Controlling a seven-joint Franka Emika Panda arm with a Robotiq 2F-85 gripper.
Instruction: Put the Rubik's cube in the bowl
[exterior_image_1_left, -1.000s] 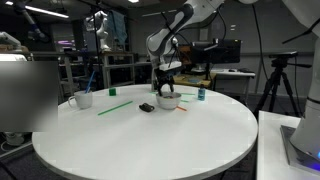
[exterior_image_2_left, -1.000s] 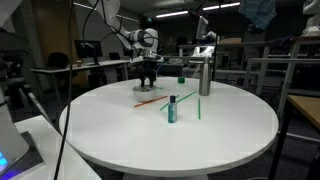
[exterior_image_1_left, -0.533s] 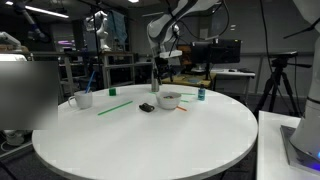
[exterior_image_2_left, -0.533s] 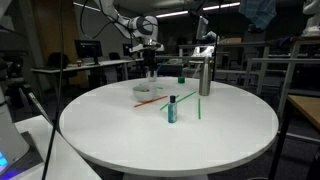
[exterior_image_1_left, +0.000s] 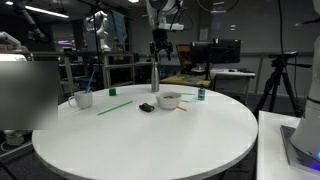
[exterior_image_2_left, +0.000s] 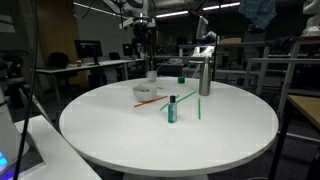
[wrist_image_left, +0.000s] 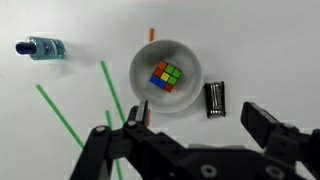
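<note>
The Rubik's cube (wrist_image_left: 166, 76), with red, yellow, blue and green squares, lies inside the small white bowl (wrist_image_left: 142, 79) in the wrist view. The bowl also shows on the round white table in both exterior views (exterior_image_1_left: 169, 100) (exterior_image_2_left: 145, 93); the cube cannot be made out there. My gripper (wrist_image_left: 193, 117) is open and empty, well above the bowl, with its fingers spread wide. It hangs high over the table in both exterior views (exterior_image_1_left: 160, 43) (exterior_image_2_left: 141, 44).
A flat black object (wrist_image_left: 215, 100) lies right beside the bowl. Green straws (wrist_image_left: 112, 90), an orange stick (wrist_image_left: 151, 34) and a small blue bottle (wrist_image_left: 40, 48) lie nearby. A white mug (exterior_image_1_left: 83, 99) and a metal bottle (exterior_image_2_left: 204, 73) stand on the table.
The gripper has risen straight up from just over the bowl to high above the table. The cube stays in the bowl.
</note>
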